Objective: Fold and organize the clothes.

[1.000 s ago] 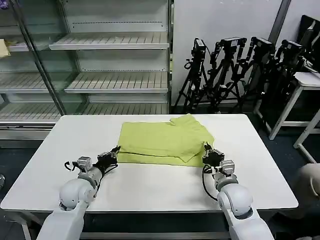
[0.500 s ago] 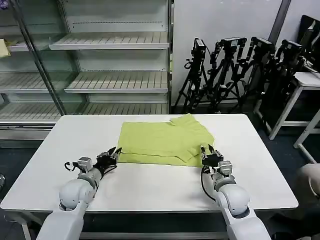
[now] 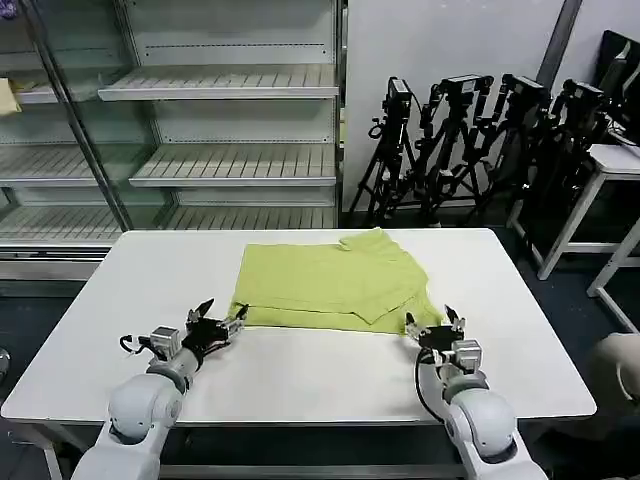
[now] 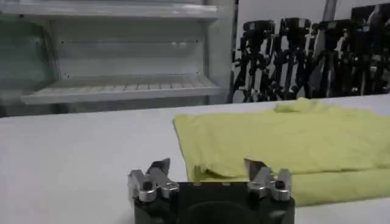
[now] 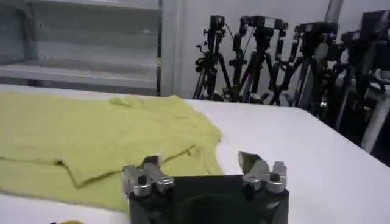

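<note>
The lime yellow-green T-shirt (image 3: 330,282) lies partly folded on the white table (image 3: 300,380), plain side up, a sleeve flap folded over at its right. My left gripper (image 3: 221,317) is open, just off the shirt's near left corner (image 4: 198,173), holding nothing. My right gripper (image 3: 434,320) is open too, just off the near right corner (image 5: 201,161), with no cloth between its fingers. In the wrist views the shirt (image 4: 286,143) (image 5: 91,137) spreads ahead of each gripper (image 4: 208,170) (image 5: 198,163).
Glass-fronted shelving (image 3: 200,120) stands behind the table. Black tripods (image 3: 470,140) lean against the wall at the back right. Another white table (image 3: 610,170) is at the far right. Bare tabletop surrounds the shirt, widest along the left side.
Both grippers have let go of the shirt's near corners, opened, and drawn back toward me. The shirt's near edge now lies flat on the table.
</note>
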Robot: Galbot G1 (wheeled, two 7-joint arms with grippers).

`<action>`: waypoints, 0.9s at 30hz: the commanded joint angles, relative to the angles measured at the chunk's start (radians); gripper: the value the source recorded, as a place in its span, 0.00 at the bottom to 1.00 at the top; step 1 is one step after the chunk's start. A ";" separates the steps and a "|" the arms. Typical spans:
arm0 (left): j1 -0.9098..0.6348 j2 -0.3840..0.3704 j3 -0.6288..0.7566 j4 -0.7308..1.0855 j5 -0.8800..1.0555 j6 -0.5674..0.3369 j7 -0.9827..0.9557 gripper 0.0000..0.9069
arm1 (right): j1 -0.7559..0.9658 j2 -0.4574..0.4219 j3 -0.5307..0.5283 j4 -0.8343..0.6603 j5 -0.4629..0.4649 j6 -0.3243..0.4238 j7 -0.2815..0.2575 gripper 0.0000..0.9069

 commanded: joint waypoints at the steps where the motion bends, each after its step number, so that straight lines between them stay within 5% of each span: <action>1: 0.041 -0.001 -0.004 -0.041 0.025 0.062 -0.002 1.00 | -0.092 -0.004 0.032 0.081 0.012 -0.024 0.015 1.00; 3: 0.038 -0.003 -0.003 -0.039 0.021 0.067 -0.001 1.00 | -0.104 -0.004 0.036 0.097 0.015 -0.026 0.014 1.00; 4: 0.036 -0.004 -0.003 -0.037 0.021 0.067 -0.001 1.00 | -0.104 -0.004 0.036 0.096 0.015 -0.025 0.015 0.88; 5: 0.032 -0.005 -0.003 -0.034 0.021 0.066 -0.002 1.00 | -0.104 -0.003 0.036 0.092 0.017 -0.023 0.014 0.69; 6: 0.029 -0.006 -0.003 -0.033 0.019 0.065 -0.005 1.00 | -0.103 -0.004 0.036 0.090 0.018 -0.022 0.014 0.24; 7: 0.026 -0.007 -0.003 -0.031 0.019 0.064 -0.006 1.00 | -0.102 -0.004 0.036 0.089 0.018 -0.022 0.013 0.00; 8: 0.023 -0.006 -0.002 -0.028 0.020 0.063 -0.006 0.21 | -0.100 -0.004 0.036 0.088 0.021 -0.024 0.014 0.00; 9: 0.021 -0.007 -0.001 -0.025 0.020 0.064 -0.011 0.01 | -0.098 -0.004 0.036 0.086 0.024 -0.026 0.014 0.00; 27: 0.016 -0.007 0.014 0.005 0.032 0.073 -0.005 0.01 | -0.077 0.002 0.026 0.056 0.043 -0.058 0.008 0.00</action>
